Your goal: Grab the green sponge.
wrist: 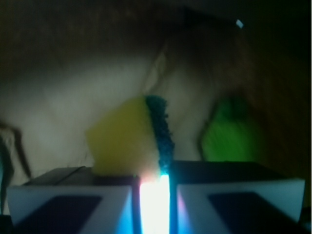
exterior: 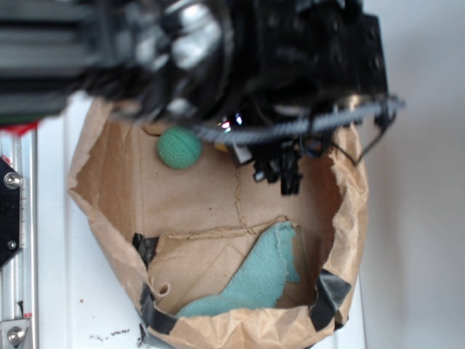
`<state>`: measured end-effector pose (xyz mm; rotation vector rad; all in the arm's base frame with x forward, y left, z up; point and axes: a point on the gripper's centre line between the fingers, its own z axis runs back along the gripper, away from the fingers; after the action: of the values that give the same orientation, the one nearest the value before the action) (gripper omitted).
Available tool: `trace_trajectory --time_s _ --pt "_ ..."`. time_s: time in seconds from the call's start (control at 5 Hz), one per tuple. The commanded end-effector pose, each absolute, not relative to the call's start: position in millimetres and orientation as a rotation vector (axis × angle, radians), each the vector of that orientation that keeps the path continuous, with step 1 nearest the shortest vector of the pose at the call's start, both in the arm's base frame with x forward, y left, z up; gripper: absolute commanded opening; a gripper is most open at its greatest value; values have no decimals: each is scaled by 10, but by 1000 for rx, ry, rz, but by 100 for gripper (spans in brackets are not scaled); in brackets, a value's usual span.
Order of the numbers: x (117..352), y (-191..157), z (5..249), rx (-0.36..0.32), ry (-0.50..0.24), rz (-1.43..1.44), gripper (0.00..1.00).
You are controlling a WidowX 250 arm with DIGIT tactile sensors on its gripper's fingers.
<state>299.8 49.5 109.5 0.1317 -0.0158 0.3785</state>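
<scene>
In the wrist view the green sponge (wrist: 127, 139) is a yellow foam block with a dark green scouring layer along its right edge, tilted. It rises straight out of the narrow, brightly glowing gap between my fingers. The gripper (wrist: 155, 204) is shut on the sponge's lower edge. In the exterior view the gripper (exterior: 280, 178) hangs inside a brown paper bag (exterior: 109, 189). Only a sliver of the yellow sponge (exterior: 234, 150) shows there, under the arm and cables.
A green knitted ball (exterior: 179, 147) lies at the bag's back left, and shows as a blurred green lump (wrist: 229, 134) right of the sponge. A teal cloth (exterior: 265, 273) lies at the bag's front. The bag's walls close in on all sides.
</scene>
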Motion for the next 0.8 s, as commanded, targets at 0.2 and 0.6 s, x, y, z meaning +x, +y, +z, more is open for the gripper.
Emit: trace_trajectory --time_s 0.2,0.6 --pt "2970 510 1568 79 -84 350 0" --pt "2767 357 1885 52 -67 294 0"
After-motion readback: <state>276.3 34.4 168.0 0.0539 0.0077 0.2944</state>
